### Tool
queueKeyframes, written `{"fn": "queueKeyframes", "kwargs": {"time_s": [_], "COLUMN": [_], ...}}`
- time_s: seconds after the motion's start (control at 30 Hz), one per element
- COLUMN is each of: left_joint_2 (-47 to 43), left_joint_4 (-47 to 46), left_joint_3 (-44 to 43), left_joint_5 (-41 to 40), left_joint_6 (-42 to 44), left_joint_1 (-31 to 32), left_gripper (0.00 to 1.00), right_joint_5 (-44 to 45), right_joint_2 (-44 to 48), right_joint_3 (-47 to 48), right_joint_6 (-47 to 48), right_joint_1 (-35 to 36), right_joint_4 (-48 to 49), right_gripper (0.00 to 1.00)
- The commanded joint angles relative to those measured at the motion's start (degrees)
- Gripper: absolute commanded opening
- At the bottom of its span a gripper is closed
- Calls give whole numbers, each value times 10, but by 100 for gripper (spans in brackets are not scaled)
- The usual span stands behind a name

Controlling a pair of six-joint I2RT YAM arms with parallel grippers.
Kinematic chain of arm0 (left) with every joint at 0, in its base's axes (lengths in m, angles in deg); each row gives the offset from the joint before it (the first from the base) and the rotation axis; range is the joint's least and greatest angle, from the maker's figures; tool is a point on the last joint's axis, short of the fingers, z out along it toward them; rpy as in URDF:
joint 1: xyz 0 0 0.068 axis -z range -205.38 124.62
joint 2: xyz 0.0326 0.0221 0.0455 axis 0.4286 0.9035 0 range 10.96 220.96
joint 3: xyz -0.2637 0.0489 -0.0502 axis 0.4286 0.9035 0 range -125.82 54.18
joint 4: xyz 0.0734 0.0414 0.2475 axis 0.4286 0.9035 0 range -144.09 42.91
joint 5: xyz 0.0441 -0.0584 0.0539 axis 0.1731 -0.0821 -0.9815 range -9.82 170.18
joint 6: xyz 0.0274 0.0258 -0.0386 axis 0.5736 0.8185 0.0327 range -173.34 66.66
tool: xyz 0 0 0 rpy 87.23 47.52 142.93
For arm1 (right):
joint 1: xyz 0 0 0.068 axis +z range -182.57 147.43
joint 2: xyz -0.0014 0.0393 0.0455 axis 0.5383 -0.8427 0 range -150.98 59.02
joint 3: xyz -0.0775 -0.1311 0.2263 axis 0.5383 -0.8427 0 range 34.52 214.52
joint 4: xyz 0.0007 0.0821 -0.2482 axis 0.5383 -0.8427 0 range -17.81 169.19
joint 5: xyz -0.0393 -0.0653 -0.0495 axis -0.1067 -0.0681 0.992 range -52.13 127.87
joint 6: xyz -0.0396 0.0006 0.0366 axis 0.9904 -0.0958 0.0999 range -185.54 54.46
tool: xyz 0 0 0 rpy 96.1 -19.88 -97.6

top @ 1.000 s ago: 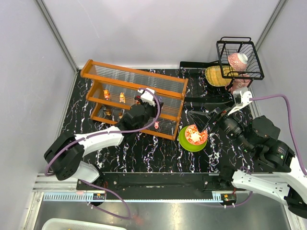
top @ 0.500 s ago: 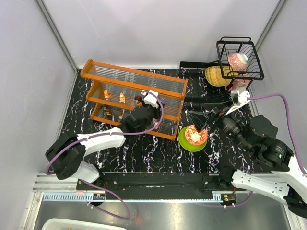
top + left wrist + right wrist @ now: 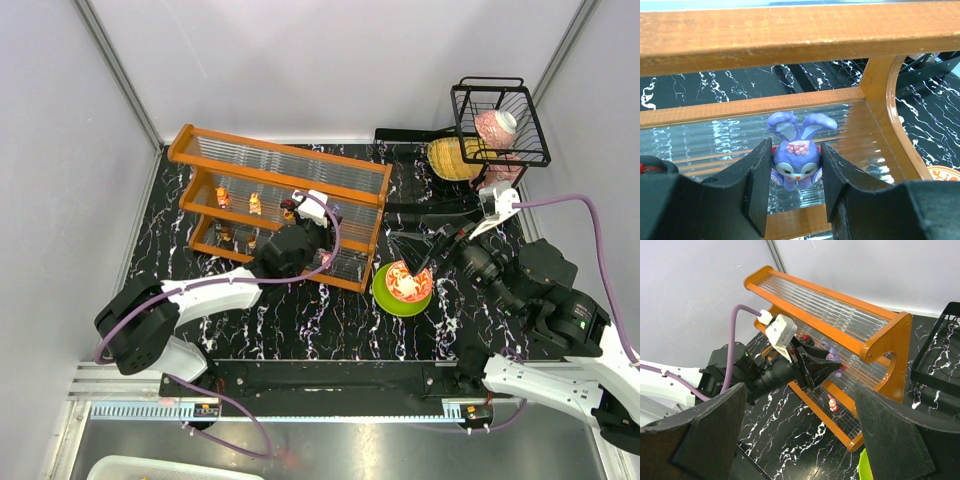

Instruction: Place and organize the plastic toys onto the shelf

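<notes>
The left tool (image 3: pixel 796 150) pinches a purple bunny figurine (image 3: pixel 796 165) between its two black fingers (image 3: pixel 760 185). One finger presses on each side of the toy's body. The bunny stands ears up, with its face toward the wrist camera.

The bunny sits at the lower centre of the left wrist view, inside the shelf (image 3: pixel 790 30). It is under the top orange rail and over the clear ribbed panel of the level below. Whether its feet touch that panel cannot be told.

In the overhead view the left arm reaches from the lower left into the front of the shelf. The shelf stands on the upper left part of the black marbled tabletop (image 3: pixel 300 320).

An orange figurine (image 3: pixel 222 197) stands on the same level toward the shelf's left end. A second orange figurine (image 3: pixel 254 203) stands just beside it, to its right. A pink figurine (image 3: pixel 833 402) stands on the bottom panel, low and right of centre in the right wrist view.

The right tool (image 3: pixel 800 386) is spread wide with nothing between its fingers, which fill the two lower corners of its own view. Seen from overhead, it hangs right of centre, near the green plate (image 3: pixel 380 292) that carries a red-patterned bowl (image 3: pixel 408 282). A black wire basket (image 3: pixel 470 95) stands in the upper right corner, well apart from the shelf.
</notes>
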Motion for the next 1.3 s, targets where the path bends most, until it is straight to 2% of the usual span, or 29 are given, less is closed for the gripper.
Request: {"fn": "queueKeyframes", "kwargs": {"time_s": [0.0, 0.4, 0.83, 0.97, 1.27], "left_joint_2": [-12, -13, -16, -22, -59], "left_joint_4": [-47, -48, -41, -36, -25], "left_joint_3": [3, 8, 8, 10, 32], "left_joint_5": [-11, -8, -14, -21, -33], "left_joint_6": [-3, -7, -9, -11, -23], "left_joint_1": [4, 5, 5, 4, 7], "left_gripper": [32, 51, 59, 67, 77], "right_joint_5": [6, 5, 4, 1, -2], "right_joint_2": [0, 4, 3, 0, -1], "right_joint_3": [14, 11, 11, 13, 14], "right_joint_6": [3, 0, 0, 3, -1], "right_joint_1": [0, 0, -1, 0, 0], "right_joint_4": [6, 5, 5, 6, 6], "right_gripper": [93, 93, 93, 94, 95]}}
